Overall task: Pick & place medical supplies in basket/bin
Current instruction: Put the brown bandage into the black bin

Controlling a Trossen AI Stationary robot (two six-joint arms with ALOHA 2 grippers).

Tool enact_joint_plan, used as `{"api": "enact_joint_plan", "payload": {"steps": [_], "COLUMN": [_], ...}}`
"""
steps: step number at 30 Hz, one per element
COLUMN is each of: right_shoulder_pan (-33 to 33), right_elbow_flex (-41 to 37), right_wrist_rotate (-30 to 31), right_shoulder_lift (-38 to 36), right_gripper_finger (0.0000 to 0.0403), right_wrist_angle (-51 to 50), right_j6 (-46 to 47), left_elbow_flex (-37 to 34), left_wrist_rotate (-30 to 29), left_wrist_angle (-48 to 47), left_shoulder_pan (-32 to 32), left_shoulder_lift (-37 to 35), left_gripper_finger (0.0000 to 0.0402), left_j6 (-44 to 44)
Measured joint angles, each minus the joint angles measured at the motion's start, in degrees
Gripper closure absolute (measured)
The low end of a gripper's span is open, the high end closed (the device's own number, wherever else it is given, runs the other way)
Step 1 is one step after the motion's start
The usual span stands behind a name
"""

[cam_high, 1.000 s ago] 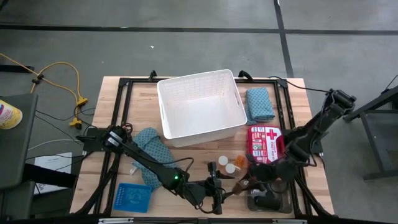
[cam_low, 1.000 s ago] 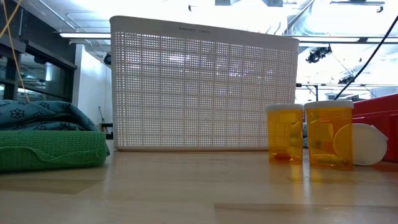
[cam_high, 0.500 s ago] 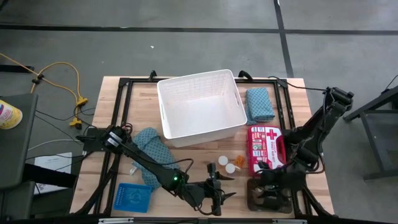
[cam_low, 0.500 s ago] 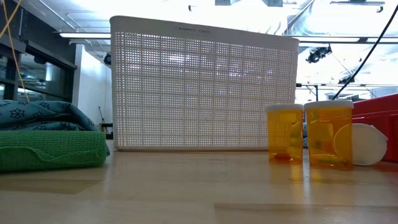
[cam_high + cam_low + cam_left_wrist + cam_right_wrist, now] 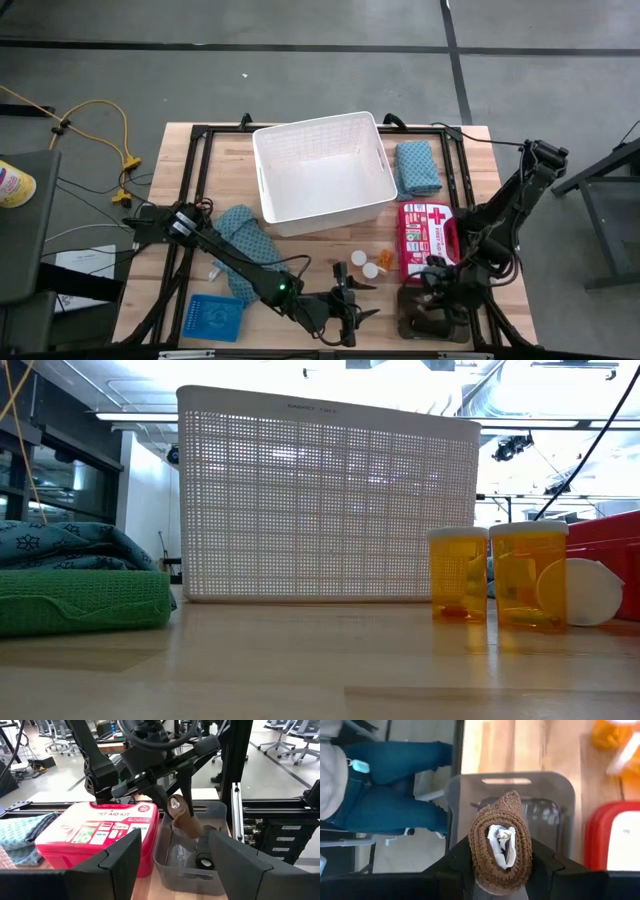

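Since a second ago right arm swung from pill bottles over to grey tray. Blue mesh tray at table 7 o'clock, teal cloth beside. Left gripper at 6 o'clock, fingers spread, empty. White basket at 12. Right gripper pinching brown rolled bandage over grey tray at 5 o'clock, beside red first aid kit.

Table: light wood, smooth. Basket: white lattice plastic. Brown roll: coarse knitted cloth. Grey tray: translucent, glossy plastic. First aid kit: glossy red plastic. Pill bottles: clear amber plastic.
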Motion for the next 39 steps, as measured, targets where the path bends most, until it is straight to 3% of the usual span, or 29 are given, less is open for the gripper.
{"api": "enact_joint_plan", "payload": {"steps": [11,20,39], "right_shoulder_pan": [0.00,0.00,0.00], "right_elbow_flex": [0.00,0.00,0.00], "right_wrist_rotate": [-7.02,-9.95,-8.82], "right_shoulder_lift": [0.64,3.58,6.16], "right_gripper_finger": [0.0289,0.0289,0.0288], "right_wrist_angle": [-7.12,-7.19,-5.20], "right_j6": [7.63,8.02,7.91], "left_elbow_flex": [0.00,0.00,0.00], "left_wrist_rotate": [-0.05,-0.06,-0.07], "left_wrist_angle": [-0.33,-0.39,-0.50], "left_shoulder_pan": [0.02,0.02,0.04], "left_shoulder_lift": [0.02,0.02,0.04], "left_gripper_finger": [0.0176,0.0176,0.0176], "left_j6": [0.02,0.02,0.02]}}
